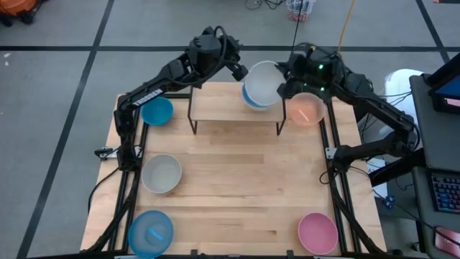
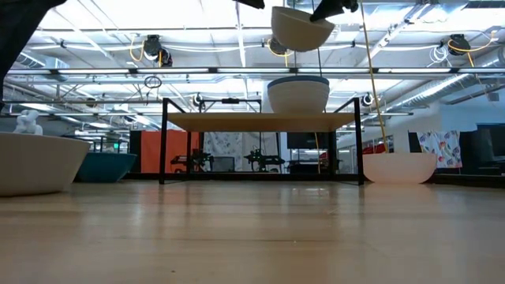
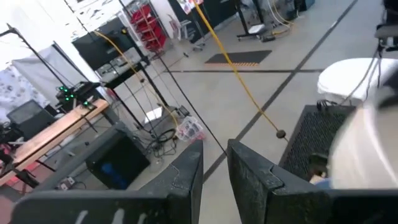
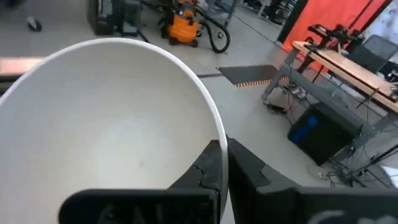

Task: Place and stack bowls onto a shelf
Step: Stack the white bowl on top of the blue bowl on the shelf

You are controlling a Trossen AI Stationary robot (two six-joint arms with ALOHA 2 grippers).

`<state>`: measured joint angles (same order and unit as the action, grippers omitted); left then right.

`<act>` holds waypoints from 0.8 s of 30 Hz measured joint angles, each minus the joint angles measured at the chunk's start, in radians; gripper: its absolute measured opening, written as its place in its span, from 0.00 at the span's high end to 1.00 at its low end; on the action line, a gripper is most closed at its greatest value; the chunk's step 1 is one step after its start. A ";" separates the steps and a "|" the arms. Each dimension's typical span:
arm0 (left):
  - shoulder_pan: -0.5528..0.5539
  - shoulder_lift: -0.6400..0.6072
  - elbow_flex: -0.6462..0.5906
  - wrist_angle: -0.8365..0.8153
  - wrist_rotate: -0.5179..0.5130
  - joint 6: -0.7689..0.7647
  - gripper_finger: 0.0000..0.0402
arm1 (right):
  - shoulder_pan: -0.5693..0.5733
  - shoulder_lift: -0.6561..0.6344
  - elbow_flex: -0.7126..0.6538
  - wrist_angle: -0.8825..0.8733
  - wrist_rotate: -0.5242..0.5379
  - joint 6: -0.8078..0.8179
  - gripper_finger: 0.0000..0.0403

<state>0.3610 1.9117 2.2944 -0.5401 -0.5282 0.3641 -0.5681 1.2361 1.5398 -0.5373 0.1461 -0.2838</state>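
My right gripper [image 1: 282, 78] is shut on a white bowl [image 1: 264, 83], held in the air above the shelf's right end. Under it another white bowl with a blue bowl's rim showing at its top stands on its base on the shelf [image 1: 223, 108], a wooden plank on thin black legs [image 2: 164, 142]. In the low view the white bowl [image 2: 302, 28] hangs clear above that bowl [image 2: 298, 95]. My left gripper [image 1: 239, 70] is open just left of the white bowl's rim, with nothing between its fingers [image 3: 186, 180]. My right gripper pinches the white bowl's rim [image 4: 219, 146] on the bowl's right side, one finger [image 4: 205, 171] inside the bowl and the other [image 4: 255, 177] outside. The fingers come nearly level from the table's right. The bowl is lifted clear, its opening up.
A peach bowl [image 1: 307, 109] sits on the table right of the shelf and a blue bowl [image 1: 157, 111] left of it. A grey-beige bowl [image 1: 162, 174] lies at mid left, a light blue bowl [image 1: 151, 232] at near left, a pink bowl [image 1: 318, 232] at near right.
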 joint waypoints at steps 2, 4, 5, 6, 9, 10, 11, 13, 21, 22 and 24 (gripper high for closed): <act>-0.001 -0.003 0.000 0.007 0.000 0.000 0.80 | -0.030 0.012 0.023 -0.006 -0.078 0.023 1.00; -0.001 -0.017 0.000 -0.004 0.000 -0.002 0.80 | -0.061 0.032 0.051 -0.028 -0.148 0.072 1.00; -0.001 -0.022 -0.001 -0.006 0.000 -0.002 0.80 | -0.075 0.049 0.068 -0.042 -0.174 0.094 1.00; -0.001 -0.025 0.000 0.002 0.000 -0.001 0.80 | -0.085 0.066 0.082 -0.051 -0.195 0.108 1.00; -0.001 -0.044 0.000 -0.007 0.000 -0.007 0.80 | -0.119 0.118 0.110 -0.077 -0.223 0.118 1.00; -0.004 -0.046 0.000 -0.004 0.000 -0.008 0.80 | -0.128 0.138 0.121 -0.096 -0.229 0.120 1.00; -0.005 -0.050 0.000 -0.008 0.000 -0.008 0.80 | -0.134 0.156 0.131 -0.108 -0.229 0.120 1.00; -0.004 -0.058 0.000 -0.017 0.002 -0.009 0.80 | -0.149 0.191 0.145 -0.146 -0.228 0.118 1.00; -0.004 -0.069 0.000 -0.019 0.002 -0.007 0.80 | -0.191 0.305 0.170 -0.242 -0.281 0.116 1.00; -0.004 -0.069 0.000 -0.018 0.002 -0.007 0.80 | -0.194 0.313 0.170 -0.258 -0.281 0.116 1.00; -0.005 -0.069 0.000 -0.018 0.002 -0.007 0.80 | -0.200 0.323 0.170 -0.268 -0.275 0.114 1.00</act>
<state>0.3565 1.8427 2.2940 -0.5585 -0.5260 0.3576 -0.7680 1.5586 1.7096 -0.8049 -0.1287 -0.1696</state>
